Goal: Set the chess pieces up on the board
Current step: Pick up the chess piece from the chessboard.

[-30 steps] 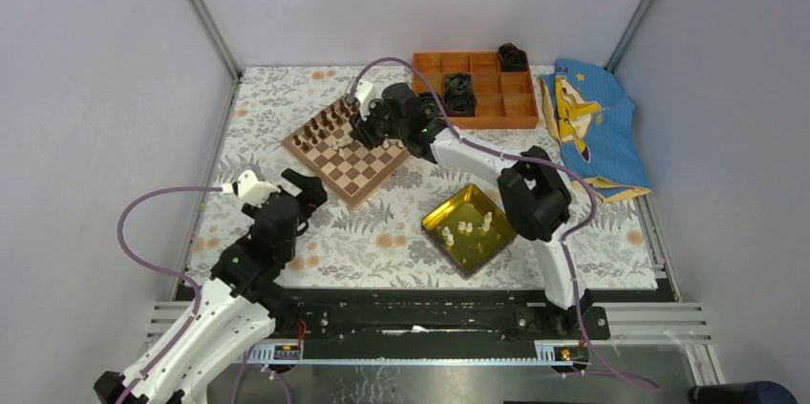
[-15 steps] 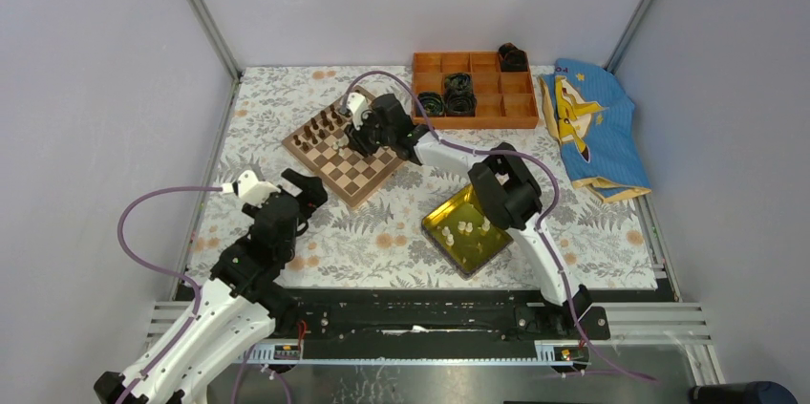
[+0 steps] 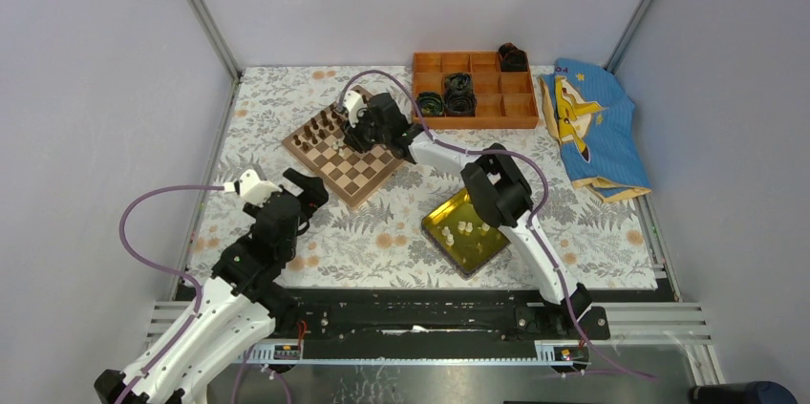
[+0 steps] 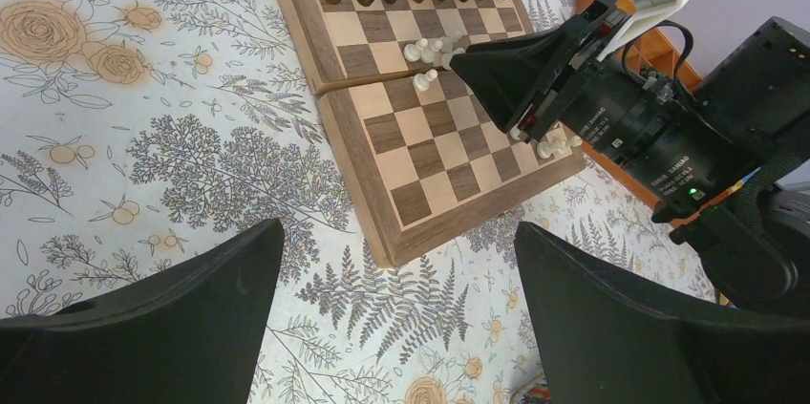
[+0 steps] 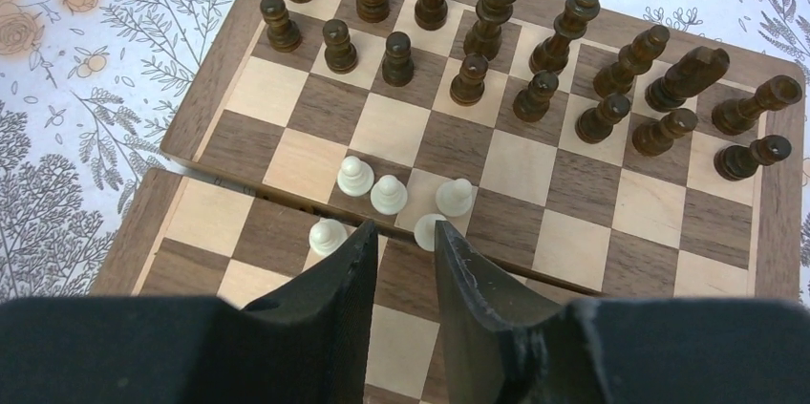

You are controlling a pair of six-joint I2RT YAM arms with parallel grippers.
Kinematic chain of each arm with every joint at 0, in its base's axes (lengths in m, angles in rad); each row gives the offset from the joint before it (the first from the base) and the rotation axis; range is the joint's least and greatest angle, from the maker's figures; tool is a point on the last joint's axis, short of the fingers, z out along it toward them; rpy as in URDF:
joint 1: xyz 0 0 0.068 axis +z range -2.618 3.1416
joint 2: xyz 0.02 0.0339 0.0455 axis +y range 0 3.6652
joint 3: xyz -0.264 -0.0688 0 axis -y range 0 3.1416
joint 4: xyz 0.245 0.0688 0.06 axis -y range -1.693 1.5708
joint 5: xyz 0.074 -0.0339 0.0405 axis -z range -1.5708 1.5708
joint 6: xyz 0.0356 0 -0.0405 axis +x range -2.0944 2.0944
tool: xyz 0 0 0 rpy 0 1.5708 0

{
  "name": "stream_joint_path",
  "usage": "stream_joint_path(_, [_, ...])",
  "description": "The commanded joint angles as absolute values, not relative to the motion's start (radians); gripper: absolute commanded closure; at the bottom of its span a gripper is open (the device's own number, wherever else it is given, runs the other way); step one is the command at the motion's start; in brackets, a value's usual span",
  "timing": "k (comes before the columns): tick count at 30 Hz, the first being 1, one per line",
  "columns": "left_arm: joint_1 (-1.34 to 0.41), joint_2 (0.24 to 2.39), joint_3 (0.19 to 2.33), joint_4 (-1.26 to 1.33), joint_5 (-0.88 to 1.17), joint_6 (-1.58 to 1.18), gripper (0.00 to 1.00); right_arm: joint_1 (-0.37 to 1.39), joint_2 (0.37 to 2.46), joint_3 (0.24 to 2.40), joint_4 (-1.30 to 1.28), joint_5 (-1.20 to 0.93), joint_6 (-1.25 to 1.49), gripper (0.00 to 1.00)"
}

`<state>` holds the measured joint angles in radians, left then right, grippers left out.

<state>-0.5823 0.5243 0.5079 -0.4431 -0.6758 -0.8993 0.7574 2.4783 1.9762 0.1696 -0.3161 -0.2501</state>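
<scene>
hovering over the middle of the board [image 5: 659,218], the right gripper [image 5: 402,232] has its jaws at a narrow gap with nothing seen between them, five cream chess pieces [image 5: 388,194] clustered at its tips, while the left gripper [image 4: 396,232] hangs spread wide over the flowered cloth [image 4: 143,137] beside the board.

Floral-print tablecloth [image 3: 611,232] is the reference. Plain pale lilac walls behind it [image 3: 420,3], to its left [image 3: 95,89] and to its right [image 3: 735,137]. Aluminium posts [image 3: 201,12] at its far corners, aluminium rails [image 3: 669,323] along its near edge. Light even, shadows soft.
</scene>
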Motion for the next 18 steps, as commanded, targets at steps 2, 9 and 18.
stream_joint_path(2, [-0.588, 0.525, 0.502, -0.401, -0.675, -0.906, 0.01, 0.753, 2.513, 2.055, 0.199, -0.321, -0.236, 0.66])
stream_joint_path(9, [-0.587, 0.521, 0.494, -0.397, -0.671, -0.908, 0.01, 0.752, 2.542, 2.091, 0.191, -0.316, -0.238, 0.69])
stream_joint_path(18, [-0.587, 0.525, 0.489, -0.390, -0.660, -0.908, 0.01, 0.752, 2.534, 2.060, 0.214, -0.276, -0.241, 0.70])
